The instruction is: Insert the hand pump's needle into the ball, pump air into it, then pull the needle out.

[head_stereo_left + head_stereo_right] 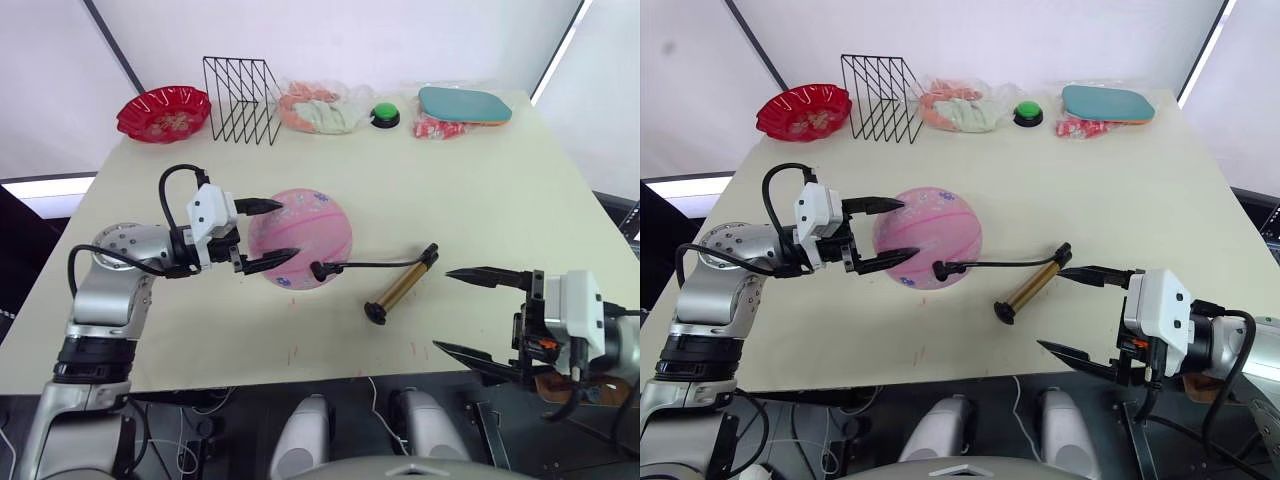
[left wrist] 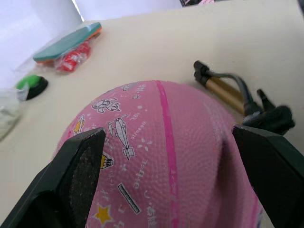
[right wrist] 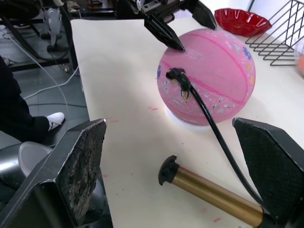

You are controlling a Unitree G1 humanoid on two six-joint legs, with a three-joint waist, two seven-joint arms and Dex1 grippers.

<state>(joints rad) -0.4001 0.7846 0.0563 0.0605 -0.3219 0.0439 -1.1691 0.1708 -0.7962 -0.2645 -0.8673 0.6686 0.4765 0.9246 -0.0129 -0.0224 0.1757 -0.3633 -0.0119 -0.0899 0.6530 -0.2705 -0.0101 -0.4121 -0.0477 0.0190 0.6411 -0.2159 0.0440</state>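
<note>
The round ball point(image 1: 301, 239) is straddled by the spread fingers of the left gripper point(image 1: 268, 235), while the hand pump point(image 1: 403, 285), angled across the counter point(image 1: 480, 190), is found just ahead of the open, empty right gripper point(image 1: 468, 312).

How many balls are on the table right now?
1. The pink ball sits near the table's middle, round, between the left gripper's open jaws, with the pump's hose end against its side. None other shows, though the bags at the far edge could hide something.
</note>
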